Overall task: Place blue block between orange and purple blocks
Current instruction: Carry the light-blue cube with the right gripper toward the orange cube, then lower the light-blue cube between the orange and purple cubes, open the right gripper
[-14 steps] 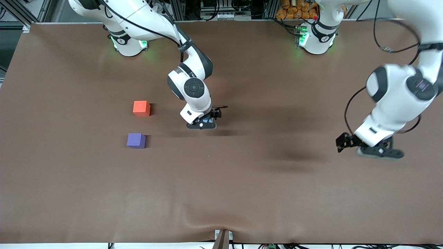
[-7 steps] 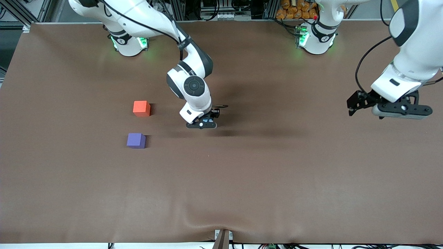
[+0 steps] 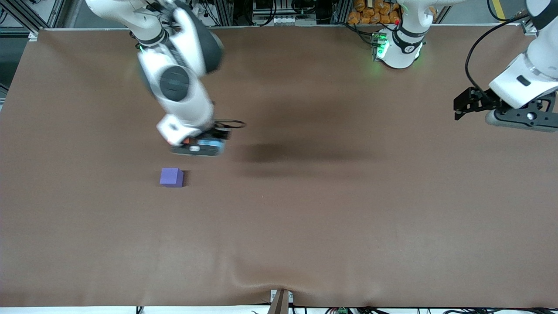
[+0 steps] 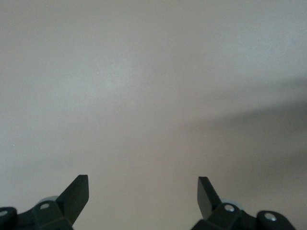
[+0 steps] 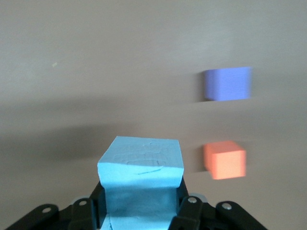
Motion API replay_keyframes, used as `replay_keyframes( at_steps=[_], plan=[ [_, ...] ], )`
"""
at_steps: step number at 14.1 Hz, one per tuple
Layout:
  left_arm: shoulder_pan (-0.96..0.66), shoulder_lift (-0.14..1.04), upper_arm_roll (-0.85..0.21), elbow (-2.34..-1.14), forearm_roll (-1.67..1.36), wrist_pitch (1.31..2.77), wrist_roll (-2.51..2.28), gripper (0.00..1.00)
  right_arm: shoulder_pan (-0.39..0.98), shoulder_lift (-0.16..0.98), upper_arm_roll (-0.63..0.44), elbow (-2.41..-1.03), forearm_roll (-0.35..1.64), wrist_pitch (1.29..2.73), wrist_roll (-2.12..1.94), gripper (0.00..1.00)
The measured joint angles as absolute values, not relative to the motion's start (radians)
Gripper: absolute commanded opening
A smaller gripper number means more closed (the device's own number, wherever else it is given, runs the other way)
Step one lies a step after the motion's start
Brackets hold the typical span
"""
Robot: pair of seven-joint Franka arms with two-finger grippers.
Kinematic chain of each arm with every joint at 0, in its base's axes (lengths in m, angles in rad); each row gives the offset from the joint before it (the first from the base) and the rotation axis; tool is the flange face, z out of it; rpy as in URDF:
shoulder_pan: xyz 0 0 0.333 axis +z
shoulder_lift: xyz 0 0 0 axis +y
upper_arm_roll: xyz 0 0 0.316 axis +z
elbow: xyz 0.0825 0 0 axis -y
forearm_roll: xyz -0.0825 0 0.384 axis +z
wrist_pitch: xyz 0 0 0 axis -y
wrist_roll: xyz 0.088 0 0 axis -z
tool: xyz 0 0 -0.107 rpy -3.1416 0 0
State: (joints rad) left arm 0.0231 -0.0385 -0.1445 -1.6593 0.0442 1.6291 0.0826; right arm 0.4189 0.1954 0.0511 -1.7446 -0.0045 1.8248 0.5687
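Observation:
My right gripper (image 3: 198,148) is shut on the sky-blue block (image 3: 214,143) and holds it in the air, over the spot where the orange block lies. The right hand hides almost all of the orange block in the front view. The purple block (image 3: 171,177) sits on the table, nearer to the front camera than the right gripper. In the right wrist view the blue block (image 5: 141,177) is clamped between the fingers, with the orange block (image 5: 224,159) and purple block (image 5: 227,84) apart from each other on the table. My left gripper (image 3: 518,120) is open and empty in the air at the left arm's end of the table.
A brown cloth (image 3: 305,226) covers the whole table. The left wrist view shows only bare cloth between the open fingers (image 4: 76,191). A small ridge in the cloth lies at the table's front edge (image 3: 261,274).
My right arm has lifted the blue block and carried it toward the right arm's end, now over the orange block. My left arm has pulled up and back toward its base.

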Motion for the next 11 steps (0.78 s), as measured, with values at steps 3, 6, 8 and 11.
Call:
replay_keyframes(
  at_steps=[3, 6, 8, 11],
  plan=[
    [0.022, -0.038, -0.15, -1.62, 0.044, 1.585, 0.076, 1.0, 0.347, 0.166, 0.05, -1.813, -0.007, 1.838, 0.527, 0.0],
    [0.022, -0.038, -0.15, -1.587, 0.032, 1.539, 0.026, 1.0, 0.304, 0.174, 0.05, -1.914, -0.02, 1.95, 0.416, 0.0],
    [0.023, -0.038, -0.149, -1.561, 0.024, 1.506, -0.039, 1.0, 0.254, 0.179, 0.049, -1.999, -0.021, 2.05, 0.346, 0.0],
    [0.027, -0.038, -0.147, -1.545, 0.024, 1.485, -0.064, 1.0, 0.207, 0.184, 0.05, -2.101, -0.021, 2.15, 0.3, 0.0]
  ],
)
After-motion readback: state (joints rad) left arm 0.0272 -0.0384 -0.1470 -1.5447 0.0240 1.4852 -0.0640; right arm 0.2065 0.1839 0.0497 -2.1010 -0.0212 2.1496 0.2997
